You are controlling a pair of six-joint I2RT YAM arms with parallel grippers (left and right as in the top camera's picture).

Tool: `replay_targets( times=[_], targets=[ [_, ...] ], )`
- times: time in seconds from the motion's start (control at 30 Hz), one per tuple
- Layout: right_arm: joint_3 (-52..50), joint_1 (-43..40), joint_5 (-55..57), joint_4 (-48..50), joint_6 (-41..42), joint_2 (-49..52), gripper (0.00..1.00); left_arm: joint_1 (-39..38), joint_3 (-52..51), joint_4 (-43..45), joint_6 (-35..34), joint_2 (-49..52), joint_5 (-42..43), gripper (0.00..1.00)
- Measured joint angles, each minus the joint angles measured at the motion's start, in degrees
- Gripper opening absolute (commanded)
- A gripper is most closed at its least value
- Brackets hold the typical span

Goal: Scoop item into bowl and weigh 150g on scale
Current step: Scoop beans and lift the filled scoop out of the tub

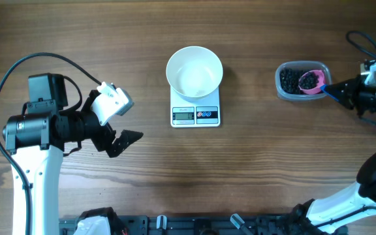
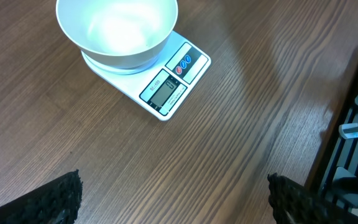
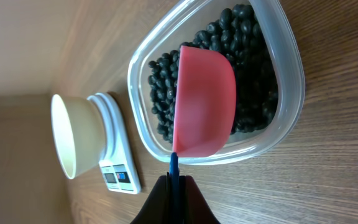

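Right gripper pinching the scoop handle; left gripper wide open. I'll dig deep into beans, lift level.

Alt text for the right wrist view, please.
The right gripper is shut on the blue handle of a pink scoop, which sits inside a clear tub of small black beans. Beyond the tub, a white bowl stands on a scale on the wooden table.

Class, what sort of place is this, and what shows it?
Likely a robotics lab bench, not a kitchen: left arm and right arm mounted at a wooden table, with a bowl on a scale and a tub of beans.
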Motion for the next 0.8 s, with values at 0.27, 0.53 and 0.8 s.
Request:
replay_targets(
  times=[0.27,0.53,0.8],
  targets=[
    [-0.2,-1.79,-3.63,-2.21,0.0,0.11,0.04,0.0,0.0,0.0,0.0,0.0,0.0,1.0],
    [-0.2,-1.79,-8.35,-2.32,0.0,0.2,0.04,0.0,0.0,0.0,0.0,-0.02,0.0,1.0],
    [-0.2,-1.46,-16.92,-2.32,-0.68,0.31,0.04,0.0,0.0,0.0,0.0,-0.02,0.0,1.0]
  ],
)
